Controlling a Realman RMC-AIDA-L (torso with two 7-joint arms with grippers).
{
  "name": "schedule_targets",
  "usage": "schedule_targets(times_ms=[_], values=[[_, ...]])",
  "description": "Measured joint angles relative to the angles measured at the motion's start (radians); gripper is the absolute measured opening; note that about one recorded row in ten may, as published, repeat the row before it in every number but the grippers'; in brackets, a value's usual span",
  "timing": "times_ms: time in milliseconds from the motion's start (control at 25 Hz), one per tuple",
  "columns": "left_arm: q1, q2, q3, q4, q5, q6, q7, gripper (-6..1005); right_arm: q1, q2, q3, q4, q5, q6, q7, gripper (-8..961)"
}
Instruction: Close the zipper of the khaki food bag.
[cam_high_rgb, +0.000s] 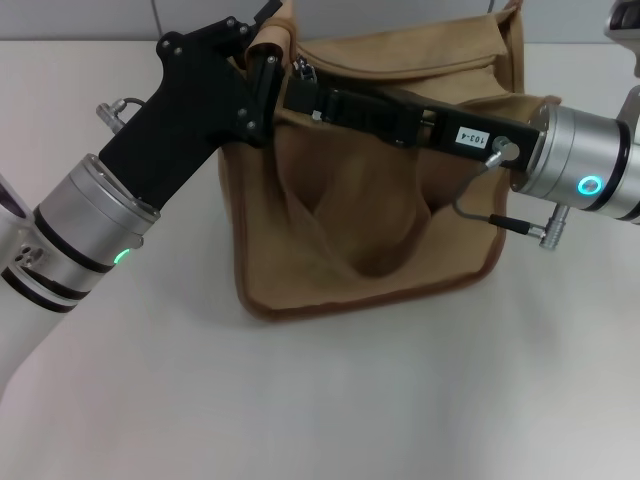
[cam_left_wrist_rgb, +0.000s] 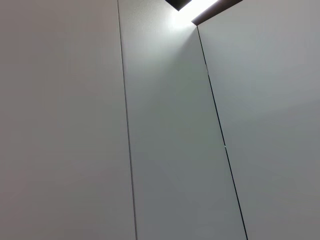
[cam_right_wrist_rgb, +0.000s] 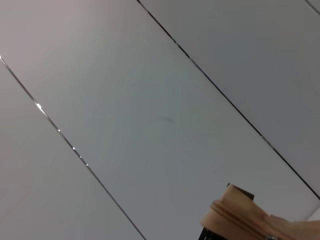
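Two grippers meet at the bag (cam_high_rgb: 380, 200) top, upper centre: left gripper (cam_high_rgb: 268, 50) pinching fabric, right gripper (cam_high_rgb: 305, 90) finger state unclear.

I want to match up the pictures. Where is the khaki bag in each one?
Head view: the khaki food bag stands in the middle on the white table, with both pincers at its top edge.
Left wrist view: not in it, only pale wall panels.
Right wrist view: just a tan strip of the bag with zipper teeth in the lower corner.
Shared landmark: the bag's tan top edge, seen in the head and right wrist views.
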Motion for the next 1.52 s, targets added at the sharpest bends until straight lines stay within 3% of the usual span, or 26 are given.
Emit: schedule_targets(times_ms=[600, 720, 1200, 1360, 1520], values=[[0.001, 0.000, 0.002, -0.002, 0.000, 0.001, 0.001, 24, -0.013, -0.002, 0.010, 0.013, 0.000, 0.051, 0.084, 695], [0.002, 0.000, 0.002, -0.002, 0.000, 0.003, 0.001, 24, -0.018, -0.005, 0.009, 0.011, 0.000, 0.055, 0.104, 467], [0.010, 0.000, 0.001, -0.002, 0.000, 0.006, -0.002, 25, -0.031, -0.007, 0.000, -0.001, -0.008, 0.048, 0.107, 153], [0.015, 0.000, -0.004, -0.002, 0.000, 0.004, 0.000, 25, -0.067, -0.010, -0.001, -0.035, -0.012, 0.040, 0.138, 28], [0.028, 0.000, -0.008, 0.006, -0.007, -0.005, 0.001, 25, -0.137, -0.011, -0.001, -0.109, -0.015, 0.038, 0.211, -1]])
